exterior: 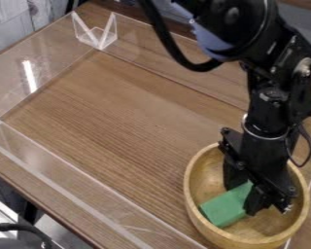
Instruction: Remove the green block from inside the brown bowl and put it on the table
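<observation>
The brown bowl (pixel 200 181) sits at the table's (pixel 120 117) near right corner. Inside it lies the green block (pixel 227 207), tilted against the bowl's floor. My black gripper (pixel 256 192) reaches straight down into the bowl, and its fingers are shut on the block's far right end. The block's upper end is hidden behind the fingers.
Low clear acrylic walls (pixel 42 156) border the tabletop on the left and front. A small clear acrylic stand (pixel 93 32) is at the far left corner. Black cables hang from the arm (pixel 268 68) above the bowl.
</observation>
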